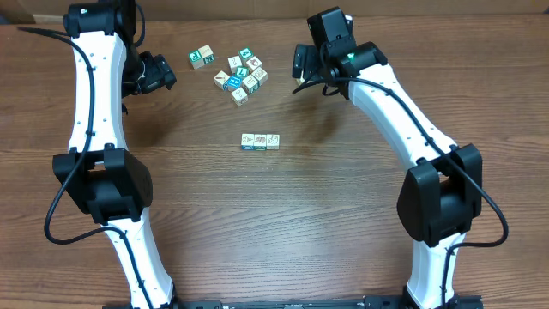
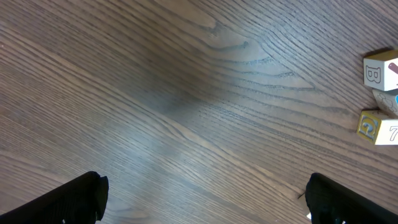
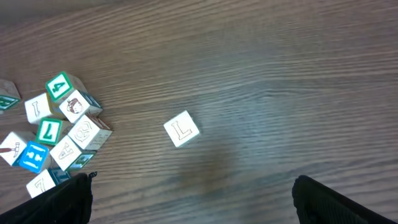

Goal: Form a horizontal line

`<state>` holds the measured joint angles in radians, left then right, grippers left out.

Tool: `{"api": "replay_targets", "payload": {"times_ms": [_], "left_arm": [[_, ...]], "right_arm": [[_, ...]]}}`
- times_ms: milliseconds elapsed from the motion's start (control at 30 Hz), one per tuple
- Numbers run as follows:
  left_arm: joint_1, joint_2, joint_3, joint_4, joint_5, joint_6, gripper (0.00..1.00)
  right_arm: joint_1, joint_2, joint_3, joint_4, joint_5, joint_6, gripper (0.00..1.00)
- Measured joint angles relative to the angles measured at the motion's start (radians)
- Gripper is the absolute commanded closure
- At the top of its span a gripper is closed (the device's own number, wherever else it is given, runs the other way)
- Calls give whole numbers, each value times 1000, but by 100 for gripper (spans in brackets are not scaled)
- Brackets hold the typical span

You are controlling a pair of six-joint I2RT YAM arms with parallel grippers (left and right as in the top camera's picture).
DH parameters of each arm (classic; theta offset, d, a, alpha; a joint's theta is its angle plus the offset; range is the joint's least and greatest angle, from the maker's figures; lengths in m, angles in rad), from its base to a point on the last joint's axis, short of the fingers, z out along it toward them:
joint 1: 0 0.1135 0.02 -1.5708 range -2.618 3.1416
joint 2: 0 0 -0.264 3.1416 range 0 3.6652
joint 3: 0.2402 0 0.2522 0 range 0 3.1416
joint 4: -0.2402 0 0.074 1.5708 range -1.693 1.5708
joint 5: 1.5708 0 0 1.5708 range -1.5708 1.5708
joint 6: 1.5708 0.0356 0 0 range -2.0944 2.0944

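Sitting mid-table (image 1: 343, 215), the horizontal line (image 1: 260, 142) is lying as three cubes touching side to side, below the loose bunch (image 1: 242, 75). The left gripper (image 1: 165, 77) and right gripper (image 1: 298, 69) are hovering wide open, flanking that bunch, gripping nothing.

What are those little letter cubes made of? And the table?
The cubes in the row and the bunch look like painted wood, maybe card: matte cream faces, printed teal and green pictures, crisp edges. The table looks like wood or wood-look laminate: brown, with streaky grain lines.
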<state>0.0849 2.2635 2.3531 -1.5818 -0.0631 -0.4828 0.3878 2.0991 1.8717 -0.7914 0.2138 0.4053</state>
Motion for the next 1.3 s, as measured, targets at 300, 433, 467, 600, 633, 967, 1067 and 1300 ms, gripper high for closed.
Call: {"api": "replay_targets", "payload": {"times_ms": [300, 433, 467, 600, 633, 967, 1067, 1300], "left_arm": [[0, 0, 0, 0, 0, 0, 0], [0, 0, 0, 0, 0, 0, 0], [0, 0, 0, 0, 0, 0, 0], [0, 0, 0, 0, 0, 0, 1], [0, 0, 0, 0, 0, 0, 1], [0, 0, 0, 0, 0, 0, 0], [0, 0, 0, 0, 0, 0, 1], [0, 0, 0, 0, 0, 0, 0]], "right_arm": [[0, 147, 0, 170, 0, -153, 0], [0, 217, 0, 225, 0, -243, 0], [0, 235, 0, 244, 0, -272, 1], [0, 257, -2, 296, 0, -333, 2], [0, 260, -2, 312, 0, -347, 4], [0, 303, -2, 369, 0, -383, 25], [0, 319, -2, 369, 0, -386, 36], [0, 332, -2, 362, -1, -386, 54]]}}
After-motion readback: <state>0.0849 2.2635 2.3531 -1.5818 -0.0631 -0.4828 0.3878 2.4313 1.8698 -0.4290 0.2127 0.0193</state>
